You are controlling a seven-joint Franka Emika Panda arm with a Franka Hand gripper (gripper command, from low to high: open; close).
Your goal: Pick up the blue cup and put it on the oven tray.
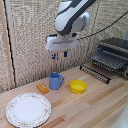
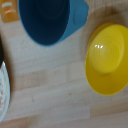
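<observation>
The blue cup stands upright on the wooden table, its handle toward the exterior view's right; the wrist view looks down into the blue cup. My gripper hangs in the air a good way above the cup, holding nothing. Its short fingers point down with a gap between them. The oven tray is a dark wire rack jutting from the toaster oven at the exterior view's right.
A yellow bowl sits just right of the cup, also large in the wrist view. An orange block lies left of the cup. A floral-rimmed white plate rests at front left. A woven screen backs the table.
</observation>
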